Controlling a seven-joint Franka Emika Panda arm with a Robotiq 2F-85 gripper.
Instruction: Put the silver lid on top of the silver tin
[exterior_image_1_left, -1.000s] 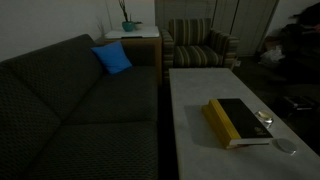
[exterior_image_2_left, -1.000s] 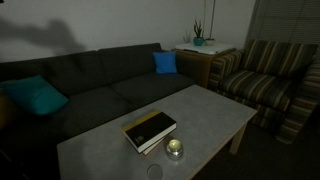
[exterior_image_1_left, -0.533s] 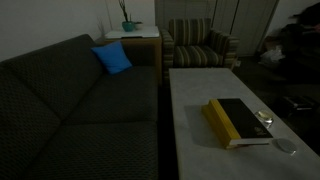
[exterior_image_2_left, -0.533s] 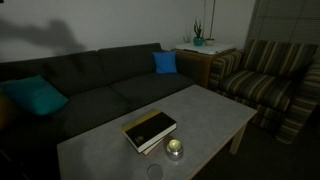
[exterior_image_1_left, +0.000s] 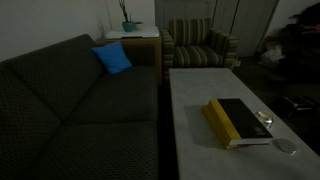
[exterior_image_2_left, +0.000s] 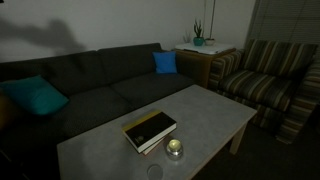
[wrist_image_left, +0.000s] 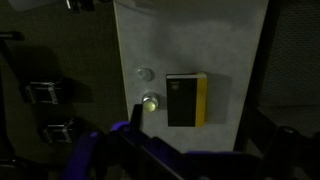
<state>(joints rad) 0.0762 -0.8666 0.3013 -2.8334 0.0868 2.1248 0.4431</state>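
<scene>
Since nothing had yet been picked up, the step in hand was judged to be the approach to the lid, with the arm high over the table (wrist_image_left: 190, 40).

- Gripper (wrist_image_left: 138, 150): low in the wrist view, a finger to either side of the book and well above it. Blurred, but the jaws stood wide apart with nothing between them.
- Lid (wrist_image_left: 145, 73): flat on the table, left of the book's top corner and apart from it, near the tin but not touching. It was also seen in both exterior views (exterior_image_1_left: 286, 147) (exterior_image_2_left: 153, 171).
- Tin (wrist_image_left: 151, 103): uncovered and shiny, just beside the book's long black edge (exterior_image_1_left: 265, 120) (exterior_image_2_left: 175, 149). Whether it touched the book could not be told.
- Book (wrist_image_left: 186, 99): black cover, yellow spine, lying flat.

Next move, as judged: descend over the lid and set the fingertips low enough to pinch its thin rim. Then lift it, carry it to the tin, centre it and release. The book's closeness left little finger room on that side.
</scene>
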